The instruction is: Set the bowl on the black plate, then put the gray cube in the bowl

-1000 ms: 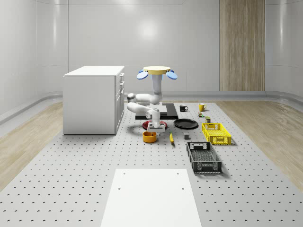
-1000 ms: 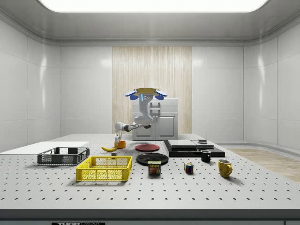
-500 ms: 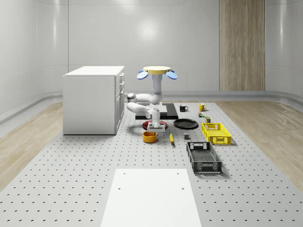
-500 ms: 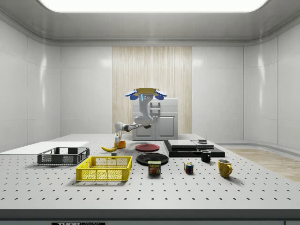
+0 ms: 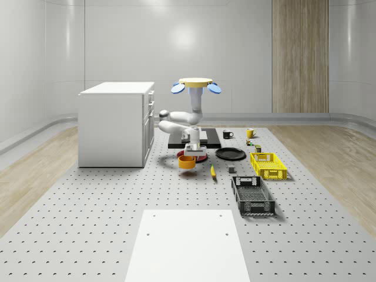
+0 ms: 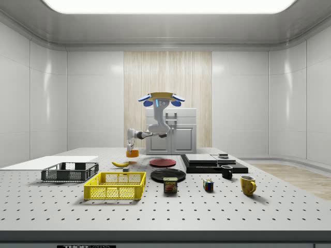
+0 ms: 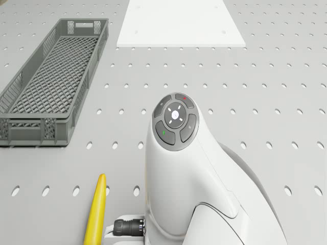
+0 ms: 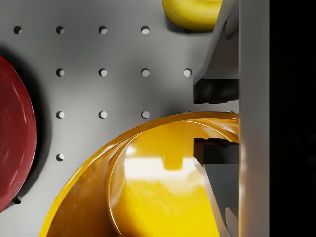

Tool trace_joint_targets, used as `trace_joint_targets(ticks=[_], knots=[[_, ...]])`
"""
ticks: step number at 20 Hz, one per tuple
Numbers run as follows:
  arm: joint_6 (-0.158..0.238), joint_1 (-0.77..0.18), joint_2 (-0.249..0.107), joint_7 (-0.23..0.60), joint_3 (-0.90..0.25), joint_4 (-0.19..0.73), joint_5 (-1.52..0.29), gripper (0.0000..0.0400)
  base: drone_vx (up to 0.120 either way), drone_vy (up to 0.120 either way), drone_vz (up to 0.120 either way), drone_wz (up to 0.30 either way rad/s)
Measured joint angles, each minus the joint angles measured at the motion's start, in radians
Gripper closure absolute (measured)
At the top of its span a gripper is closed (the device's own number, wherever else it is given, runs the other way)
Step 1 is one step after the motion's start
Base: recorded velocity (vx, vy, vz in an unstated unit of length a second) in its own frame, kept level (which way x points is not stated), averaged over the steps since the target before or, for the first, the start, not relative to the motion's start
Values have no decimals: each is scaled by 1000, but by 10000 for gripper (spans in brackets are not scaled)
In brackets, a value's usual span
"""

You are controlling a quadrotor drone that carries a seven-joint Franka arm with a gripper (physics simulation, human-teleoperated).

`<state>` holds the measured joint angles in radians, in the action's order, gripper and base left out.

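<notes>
Bright, even light from a ceiling panel (image 6: pixel 165 5), soft shadows, glossy wall reflections, crisp focus throughout

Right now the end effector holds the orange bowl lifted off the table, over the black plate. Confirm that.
Not quite: the end effector does hold the bowl lifted, but beside the red plate, not over the black plate. The whole-scene view shows it.

**Readable text in the scene**

The can (image 6: pixel 170 185) on the table in the side view carries the brand "SPAM" on its label; it stands well apart from the gripper. A label strip (image 6: pixel 86 246) on the table's front edge is illegible.
</notes>
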<state>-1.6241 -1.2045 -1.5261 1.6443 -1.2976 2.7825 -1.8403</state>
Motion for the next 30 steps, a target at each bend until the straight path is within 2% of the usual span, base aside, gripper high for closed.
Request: trace_joint_targets(ticks=[2, 30], knots=[[1, 0, -1, 0, -5, 1, 5, 299, -120, 120, 120, 0], [-13, -4, -20, 4, -15, 2, 21, 300, -120, 120, 0, 0]])
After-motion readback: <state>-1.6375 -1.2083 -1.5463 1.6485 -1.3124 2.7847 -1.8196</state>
